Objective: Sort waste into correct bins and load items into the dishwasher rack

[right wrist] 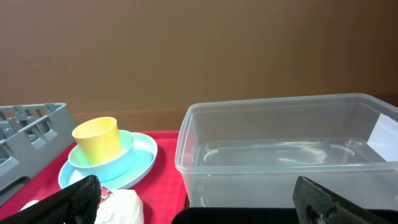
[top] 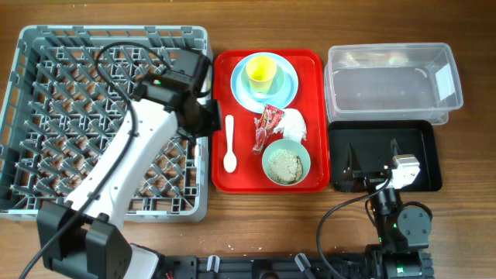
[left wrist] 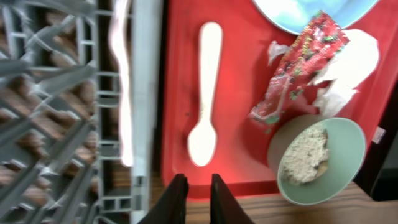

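The grey dishwasher rack fills the left. On the red tray stand a yellow cup in a mint bowl on the blue plate, a white spoon, the red wrapper, the white napkin and a mint bowl of rice scraps. My left gripper hovers at the rack's right wall, nearly closed and empty, just short of the spoon's bowl. A blurred white utensil lies inside the rack. My right gripper is wide open over the black tray.
The clear tub with its white label stands behind the black tray at the right. The wrapper leans between the plate and the bowl, touching the napkin. Bare wood runs along the table's front edge.
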